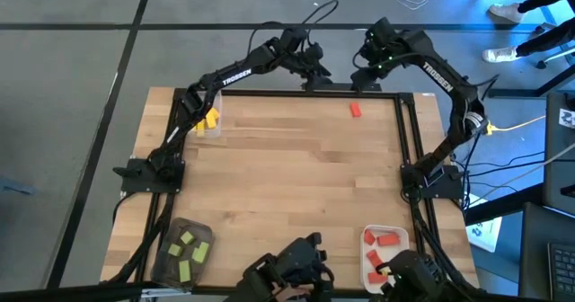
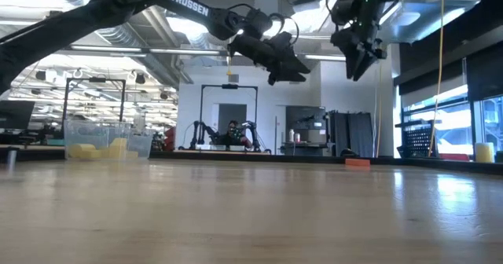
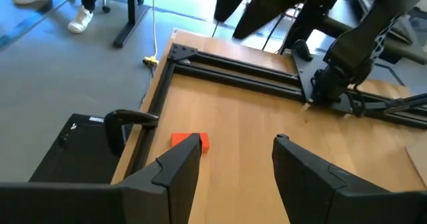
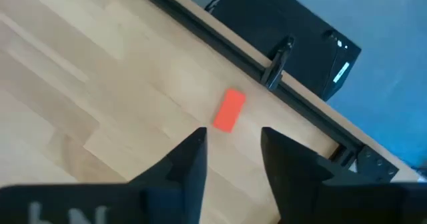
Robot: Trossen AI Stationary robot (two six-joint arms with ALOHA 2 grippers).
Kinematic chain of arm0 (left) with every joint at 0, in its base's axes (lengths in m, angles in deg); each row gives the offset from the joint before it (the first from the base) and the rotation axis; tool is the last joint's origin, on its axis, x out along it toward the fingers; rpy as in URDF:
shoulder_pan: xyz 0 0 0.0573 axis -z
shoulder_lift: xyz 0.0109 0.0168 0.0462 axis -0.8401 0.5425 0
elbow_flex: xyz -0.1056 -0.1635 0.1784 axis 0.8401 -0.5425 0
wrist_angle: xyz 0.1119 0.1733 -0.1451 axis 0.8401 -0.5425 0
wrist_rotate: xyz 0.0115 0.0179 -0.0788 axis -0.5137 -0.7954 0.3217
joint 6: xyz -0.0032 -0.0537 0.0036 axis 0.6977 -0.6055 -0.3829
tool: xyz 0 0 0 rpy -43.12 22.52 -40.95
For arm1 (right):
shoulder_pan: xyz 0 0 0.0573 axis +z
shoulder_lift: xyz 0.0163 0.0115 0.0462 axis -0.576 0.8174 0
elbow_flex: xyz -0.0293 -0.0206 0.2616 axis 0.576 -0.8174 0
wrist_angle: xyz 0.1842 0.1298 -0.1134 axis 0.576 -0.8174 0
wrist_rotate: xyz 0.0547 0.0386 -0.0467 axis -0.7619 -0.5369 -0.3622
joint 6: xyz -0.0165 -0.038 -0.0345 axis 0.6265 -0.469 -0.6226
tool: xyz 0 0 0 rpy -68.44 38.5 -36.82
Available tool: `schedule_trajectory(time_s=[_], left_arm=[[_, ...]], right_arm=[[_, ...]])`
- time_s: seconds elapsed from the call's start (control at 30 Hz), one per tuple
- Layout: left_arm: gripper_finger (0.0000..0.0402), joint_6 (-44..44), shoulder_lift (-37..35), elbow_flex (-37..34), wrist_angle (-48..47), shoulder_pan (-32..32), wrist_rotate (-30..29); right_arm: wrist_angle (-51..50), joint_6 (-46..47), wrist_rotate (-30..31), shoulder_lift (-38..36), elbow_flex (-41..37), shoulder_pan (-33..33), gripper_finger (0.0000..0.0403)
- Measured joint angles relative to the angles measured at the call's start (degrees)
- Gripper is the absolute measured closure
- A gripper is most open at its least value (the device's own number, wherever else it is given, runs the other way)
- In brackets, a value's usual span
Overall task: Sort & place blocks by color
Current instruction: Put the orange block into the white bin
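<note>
- Red block [image 1: 356,110]: small, rectangular, flat on bare wood near the far edge, alone, well apart from the rest.
- Yellow blocks [image 1: 210,119]: a small cluster at the far left, inside a clear tray [image 1: 203,129].
- Light green blocks [image 1: 188,251]: several short pieces at the near left, in a dark tray [image 1: 172,227].
- Other red blocks [image 1: 381,248]: a few at the near right, in a white tray [image 1: 401,234], partly hidden.

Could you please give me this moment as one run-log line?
right gripper: open, above red block | left gripper: open, raised nearby | block: on table, untouched
</note>
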Motion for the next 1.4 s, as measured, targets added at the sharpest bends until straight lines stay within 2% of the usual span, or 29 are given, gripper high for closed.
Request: schedule_trajectory(time_s=[0.23,0.37,0.53,0.9,1.1,1.4], left_arm=[[0.0226,0.0,0.0,0.0,-0.3,0.1,2.7],[0.0226,0.0,-0.3,0.0,-0.8,0.1,2.8],[0.0226,0.0,-1.9,-0.1,-2.9,-0.5,3.7],[0.0226,1.6,-8.2,0.0,-3.8,-1.1,3.6],[0.0226,3.1,-9.8,0.0,-4.4,-1.1,0.8],[0.0226,3.1,-10.0,0.0,-5.1,-1.1,0.3]], right_arm=[[0.0,1.2,4.0,3.0,-1.5,-0.4,0.0205],[0.2,4.1,2.7,6.0,-1.5,-0.4,0.0188],[0.3,4.3,-2.1,10.8,-1.5,-0.6,0.0186],[-0.2,8.9,-2.1,21.6,-1.5,-3.6,0.0188],[0.1,9.2,-2.4,26.3,-1.5,-4.4,0.0189],[0.9,7.3,-10.4,31.7,-1.2,-4.5,0.0189]])
